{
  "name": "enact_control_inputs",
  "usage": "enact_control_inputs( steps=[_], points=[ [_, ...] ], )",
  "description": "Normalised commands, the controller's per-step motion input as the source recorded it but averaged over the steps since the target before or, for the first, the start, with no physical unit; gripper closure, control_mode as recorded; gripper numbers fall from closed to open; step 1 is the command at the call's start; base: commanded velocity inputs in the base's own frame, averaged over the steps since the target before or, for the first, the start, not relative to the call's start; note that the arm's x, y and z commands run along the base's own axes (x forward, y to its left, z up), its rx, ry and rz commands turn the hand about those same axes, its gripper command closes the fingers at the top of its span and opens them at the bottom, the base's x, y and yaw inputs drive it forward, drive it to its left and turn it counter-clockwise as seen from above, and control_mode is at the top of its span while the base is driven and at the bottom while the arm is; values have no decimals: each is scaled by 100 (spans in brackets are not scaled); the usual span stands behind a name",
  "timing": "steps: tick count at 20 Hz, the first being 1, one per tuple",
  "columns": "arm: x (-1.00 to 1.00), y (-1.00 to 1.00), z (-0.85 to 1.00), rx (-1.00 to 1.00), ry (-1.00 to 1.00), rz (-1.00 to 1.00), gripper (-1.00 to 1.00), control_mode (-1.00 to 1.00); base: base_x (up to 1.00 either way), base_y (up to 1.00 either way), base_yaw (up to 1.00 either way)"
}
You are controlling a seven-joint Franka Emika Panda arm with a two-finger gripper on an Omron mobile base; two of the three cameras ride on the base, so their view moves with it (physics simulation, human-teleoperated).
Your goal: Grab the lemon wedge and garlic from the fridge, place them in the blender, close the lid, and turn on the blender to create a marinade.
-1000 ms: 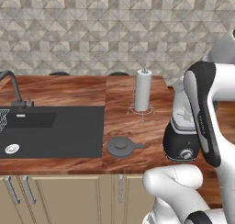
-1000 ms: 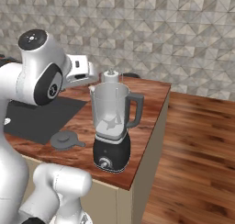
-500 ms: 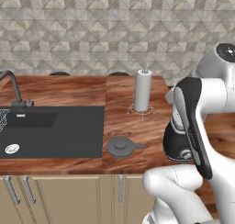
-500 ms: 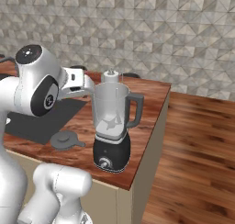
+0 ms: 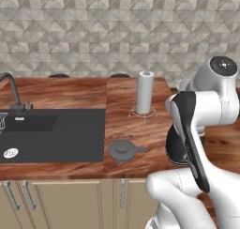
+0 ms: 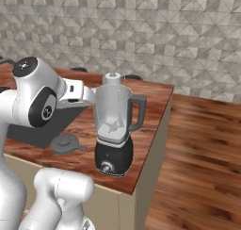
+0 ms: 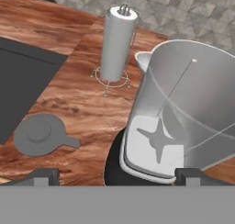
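While the arm reaches across from the left, the jaws (image 7: 114, 175) stand wide apart and hold nothing, hovering just beside the blender (image 6: 114, 130) near the bench's (image 6: 150, 130) right end. Its clear jar is uncovered (the blade shows at the bottom). The lid (image 5: 123, 149) lies flat on the wood between the sink (image 5: 56, 132) and the blender, with the paper-towel roll (image 5: 144, 93) behind.

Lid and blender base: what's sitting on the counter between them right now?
Nothing. In the hand view, bare wood counter runs from the lid to the blender; the paper-towel roll stands farther back, off that line.
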Motion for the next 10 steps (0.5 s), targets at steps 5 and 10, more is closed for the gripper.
enact_control_inputs(
  steps=[5,10],
  points=[
    [0,0,0,0,0,0,-100,100,-54,-1,-1],
    [0,0,0,0,0,0,-100,100,-80,0,3]
  ],
)
